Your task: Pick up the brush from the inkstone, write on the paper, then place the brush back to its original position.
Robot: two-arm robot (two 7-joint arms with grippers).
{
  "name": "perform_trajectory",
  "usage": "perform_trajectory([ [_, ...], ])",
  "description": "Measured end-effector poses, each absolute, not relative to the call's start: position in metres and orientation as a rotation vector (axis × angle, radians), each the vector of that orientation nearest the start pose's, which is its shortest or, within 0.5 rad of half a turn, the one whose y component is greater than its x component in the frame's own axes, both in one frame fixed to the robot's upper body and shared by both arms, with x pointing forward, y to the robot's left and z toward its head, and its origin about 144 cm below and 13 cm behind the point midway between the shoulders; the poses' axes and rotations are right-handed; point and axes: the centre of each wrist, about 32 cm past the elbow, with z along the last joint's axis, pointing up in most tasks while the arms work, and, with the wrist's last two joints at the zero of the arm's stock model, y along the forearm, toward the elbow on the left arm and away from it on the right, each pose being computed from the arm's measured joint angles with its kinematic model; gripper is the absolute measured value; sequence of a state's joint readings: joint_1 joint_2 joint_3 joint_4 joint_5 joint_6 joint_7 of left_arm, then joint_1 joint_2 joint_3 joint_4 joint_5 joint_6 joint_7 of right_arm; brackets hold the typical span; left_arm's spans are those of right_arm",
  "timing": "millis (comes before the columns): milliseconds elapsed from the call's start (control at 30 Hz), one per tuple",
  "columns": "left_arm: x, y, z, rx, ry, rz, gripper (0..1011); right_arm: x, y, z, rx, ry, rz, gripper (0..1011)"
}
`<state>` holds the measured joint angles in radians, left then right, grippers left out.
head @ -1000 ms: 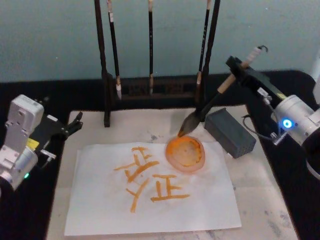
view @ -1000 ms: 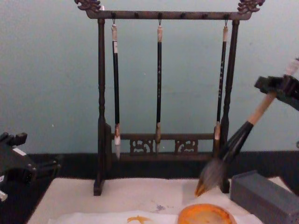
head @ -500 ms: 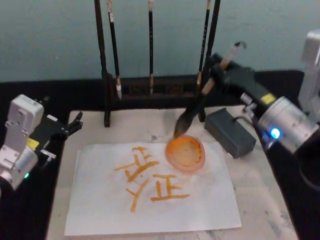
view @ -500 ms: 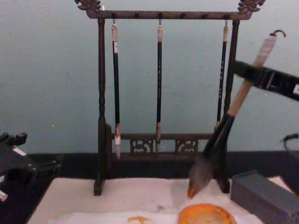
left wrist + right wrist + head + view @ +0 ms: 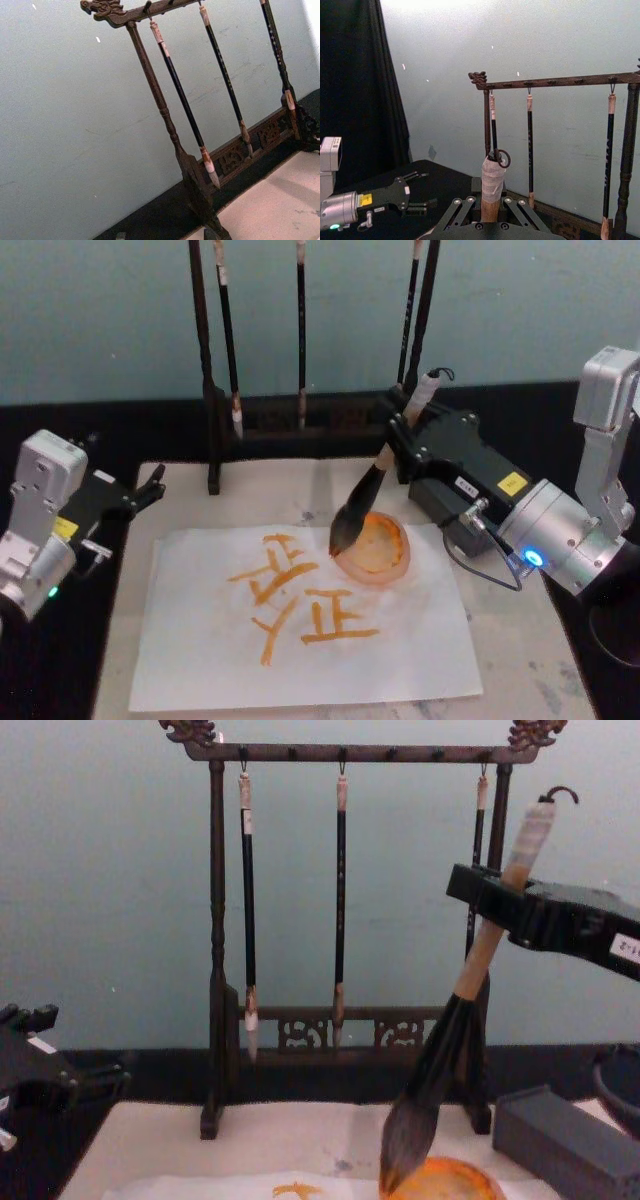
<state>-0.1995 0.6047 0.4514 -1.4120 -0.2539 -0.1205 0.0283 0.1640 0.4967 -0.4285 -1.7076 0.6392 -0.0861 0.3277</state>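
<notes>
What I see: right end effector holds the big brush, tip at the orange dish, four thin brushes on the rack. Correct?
No, three thin brushes hang on the rack, as the chest view shows; the rest stands.

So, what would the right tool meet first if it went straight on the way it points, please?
Probably the brush rack: the right tool, shut on the brush, points toward its left post, though depth is unclear.
</notes>
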Motion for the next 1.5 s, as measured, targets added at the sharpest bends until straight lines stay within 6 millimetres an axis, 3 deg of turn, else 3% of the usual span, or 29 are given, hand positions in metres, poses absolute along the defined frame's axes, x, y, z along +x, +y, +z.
perform_trajectory([
  [867,0.489,0.310,1.140,0.304,-0.285,1.248,1010,0.470,-0.232,1.198,0.152,-0.029,-0.788,168],
  [1500,0.489,0.310,1.140,0.304,-0.285,1.248,1009,0.450,-0.250,1.191,0.122,-0.124,-0.784,169],
])
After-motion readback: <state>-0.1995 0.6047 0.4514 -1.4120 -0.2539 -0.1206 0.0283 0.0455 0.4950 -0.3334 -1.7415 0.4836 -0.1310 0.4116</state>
